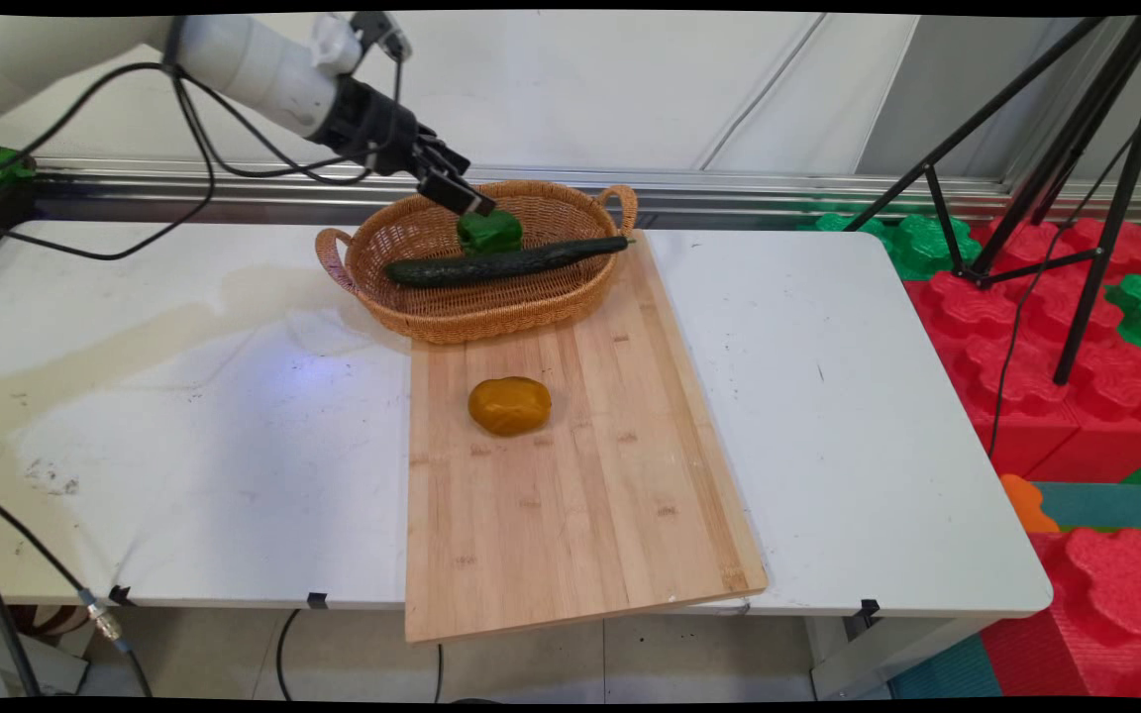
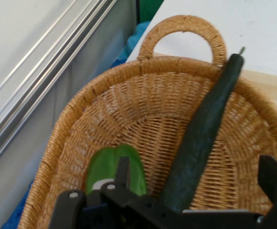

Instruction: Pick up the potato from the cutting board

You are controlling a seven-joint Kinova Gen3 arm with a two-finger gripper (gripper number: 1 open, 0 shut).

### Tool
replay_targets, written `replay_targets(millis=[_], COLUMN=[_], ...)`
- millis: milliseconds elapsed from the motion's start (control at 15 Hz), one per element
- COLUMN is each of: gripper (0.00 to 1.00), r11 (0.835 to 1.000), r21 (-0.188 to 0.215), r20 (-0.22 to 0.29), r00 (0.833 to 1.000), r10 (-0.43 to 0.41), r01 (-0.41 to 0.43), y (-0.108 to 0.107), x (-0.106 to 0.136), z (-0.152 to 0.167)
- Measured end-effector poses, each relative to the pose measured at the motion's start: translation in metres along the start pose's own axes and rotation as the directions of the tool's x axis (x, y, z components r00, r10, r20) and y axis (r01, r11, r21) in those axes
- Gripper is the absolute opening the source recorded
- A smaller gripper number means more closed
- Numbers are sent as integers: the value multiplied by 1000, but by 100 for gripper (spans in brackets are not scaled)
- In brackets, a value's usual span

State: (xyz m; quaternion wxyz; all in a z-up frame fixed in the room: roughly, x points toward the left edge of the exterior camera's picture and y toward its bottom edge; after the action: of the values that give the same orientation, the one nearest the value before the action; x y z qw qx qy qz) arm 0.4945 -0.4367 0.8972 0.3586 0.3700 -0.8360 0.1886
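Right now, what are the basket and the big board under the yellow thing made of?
The basket looks like woven wicker or rattan: tan strands, matte, with looped handles. The board looks like bamboo or pale wood: long glued strips with grain, smooth finish.

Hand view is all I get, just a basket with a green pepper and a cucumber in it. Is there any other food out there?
Observer: Yes. An orange-brown potato lies on a wooden cutting board, on the near side of the basket.
Operator: Is the basket on that board too?
Observer: Partly. Its right part sits on the board's far end and its left part on the white table.
Operator: What's next to the table?
Observer: Red and green foam blocks on the floor to the right, with a black tripod standing among them.
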Motion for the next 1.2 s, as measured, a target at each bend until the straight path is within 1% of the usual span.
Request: replay_targets(millis=[267,667,933,1200], gripper=[100,100,100,100], r11=[1000,997,996,996], r21=[-26,-60,-79,-92], r20=[-23,-54,-62,-59], r00=[1000,998,997,998], r10=[-15,-44,-48,-26], r01=[15,41,43,20], y=[17,38,48,55], x=[-5,-13,-15,-12], z=[-37,-77,-94,-100])
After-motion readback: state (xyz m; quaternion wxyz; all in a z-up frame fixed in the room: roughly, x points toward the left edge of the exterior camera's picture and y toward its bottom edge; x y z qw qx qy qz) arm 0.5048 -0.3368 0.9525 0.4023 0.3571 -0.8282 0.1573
